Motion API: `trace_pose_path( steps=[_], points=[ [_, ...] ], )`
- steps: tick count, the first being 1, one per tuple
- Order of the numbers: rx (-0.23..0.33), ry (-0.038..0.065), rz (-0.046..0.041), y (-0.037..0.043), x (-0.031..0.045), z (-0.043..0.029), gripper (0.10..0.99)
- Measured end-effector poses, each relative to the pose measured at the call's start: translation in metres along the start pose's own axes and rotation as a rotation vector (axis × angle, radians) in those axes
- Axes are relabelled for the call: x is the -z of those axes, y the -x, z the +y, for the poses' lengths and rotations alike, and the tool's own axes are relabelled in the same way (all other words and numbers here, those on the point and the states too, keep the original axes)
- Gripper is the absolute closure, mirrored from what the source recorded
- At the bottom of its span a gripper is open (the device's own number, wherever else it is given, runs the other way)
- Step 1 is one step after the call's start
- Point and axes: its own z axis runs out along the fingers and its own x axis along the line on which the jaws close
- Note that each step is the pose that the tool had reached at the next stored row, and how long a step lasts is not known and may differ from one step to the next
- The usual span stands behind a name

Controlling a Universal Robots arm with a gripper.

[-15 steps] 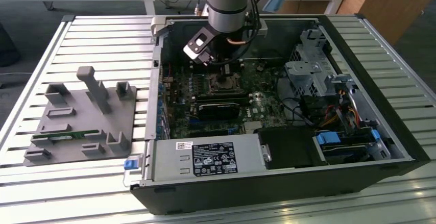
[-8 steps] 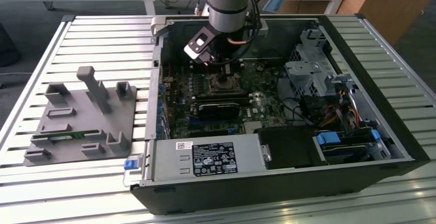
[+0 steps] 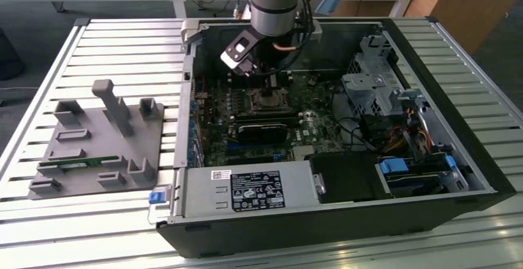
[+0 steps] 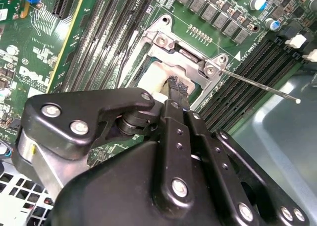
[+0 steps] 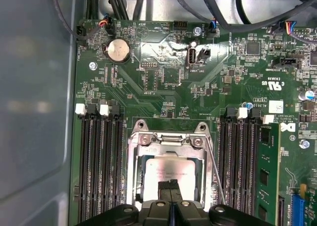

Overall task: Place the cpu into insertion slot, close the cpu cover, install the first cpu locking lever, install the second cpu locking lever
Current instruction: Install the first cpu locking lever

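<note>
— Found the cpu (image 5: pixel 168 169) lying flat in the insertion slot (image 3: pixel 263 103), framed by the cpu cover (image 5: pixel 168 142). Judged it light, stiff, fragile (edges only for any hold).

— Saw the gripper (image 5: pixel 171 187) pressed together, empty, tips at its edge. Noted a lever rod (image 4: pixel 260 86) sticking out beside it, a crowded motherboard (image 5: pixel 163 77), tight case (image 3: pixel 327 220) walls, and a grey fixture (image 3: pixel 82 159) at nine o'clock on the slatted table (image 3: pixel 122 42), exterior view.
</note>
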Motion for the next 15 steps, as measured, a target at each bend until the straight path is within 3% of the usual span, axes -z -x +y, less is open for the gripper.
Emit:
trace_pose_path(
  steps=[7,15],
  points=[
    [0.0,0.0,0.0001,-0.0002,0.0062,0.0001,0.98],
    [0.0,0.0,0.0,-0.0005,0.0192,0.0004,0.98]
  ],
)
